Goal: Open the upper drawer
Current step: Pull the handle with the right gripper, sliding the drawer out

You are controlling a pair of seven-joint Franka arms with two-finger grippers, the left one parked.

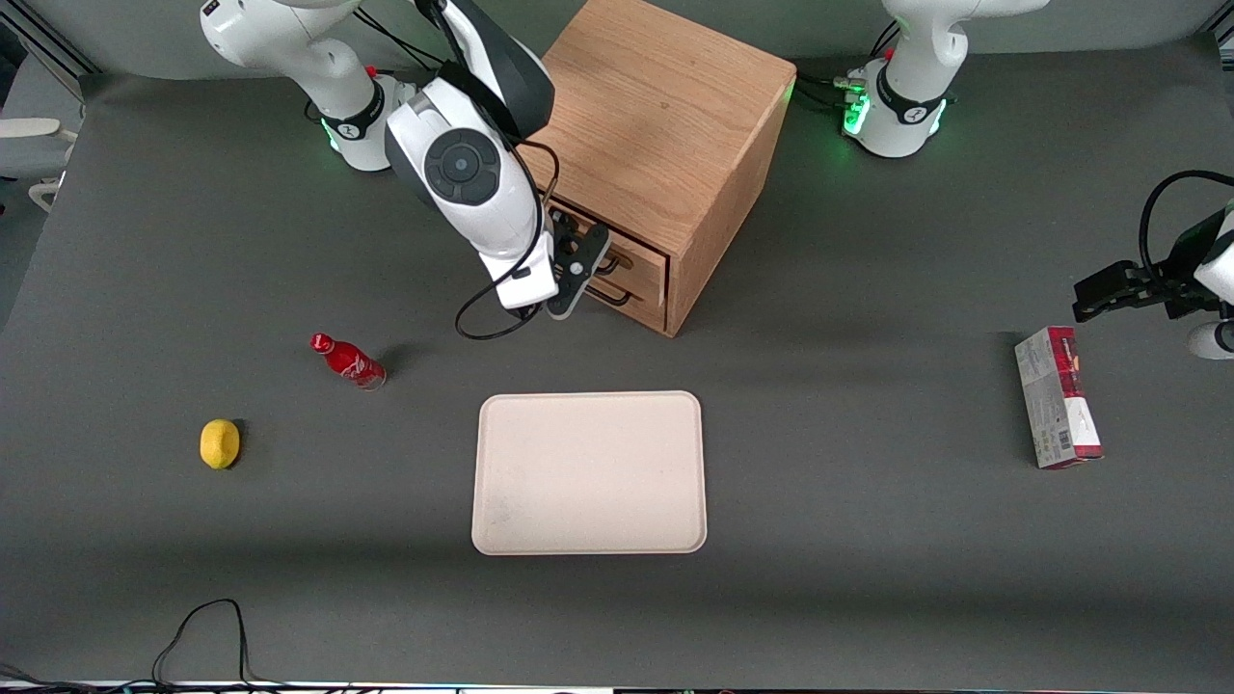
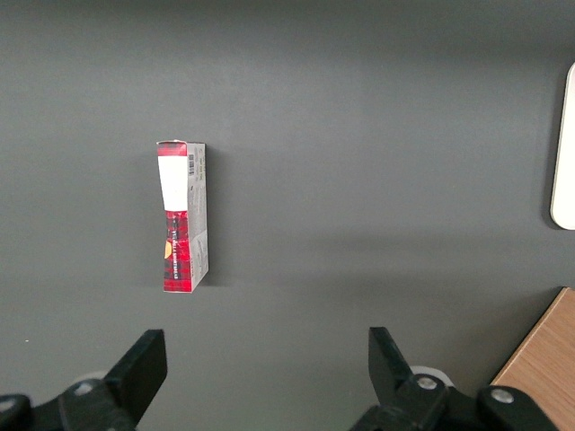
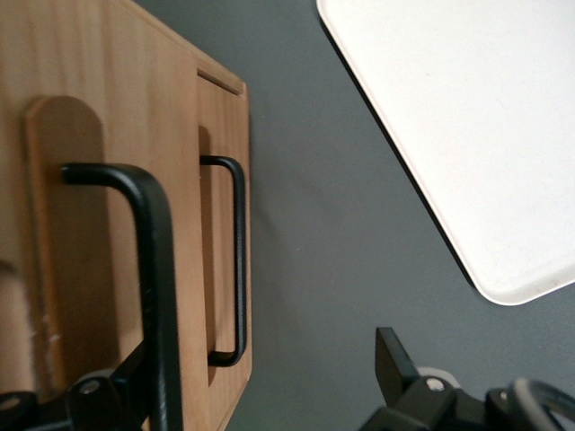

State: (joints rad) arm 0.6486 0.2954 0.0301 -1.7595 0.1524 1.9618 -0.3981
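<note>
Jaws spread, nothing clamped yet: gripper (image 1: 576, 272) sits at cabinet (image 1: 665, 125) front, straddling black bar handle (image 3: 153, 296) of upper drawer (image 3: 99, 233). In wrist view handle runs between the two fingers, closer to one. Drawer appears shut, flush with cabinet face. Step in hand: lining up grasp on handle. Next move likely calls for closing on bar, then straight pull outward toward tray (image 1: 589, 472). Lower drawer (image 3: 225, 260) with matching handle lies just beneath, untouched.
</note>
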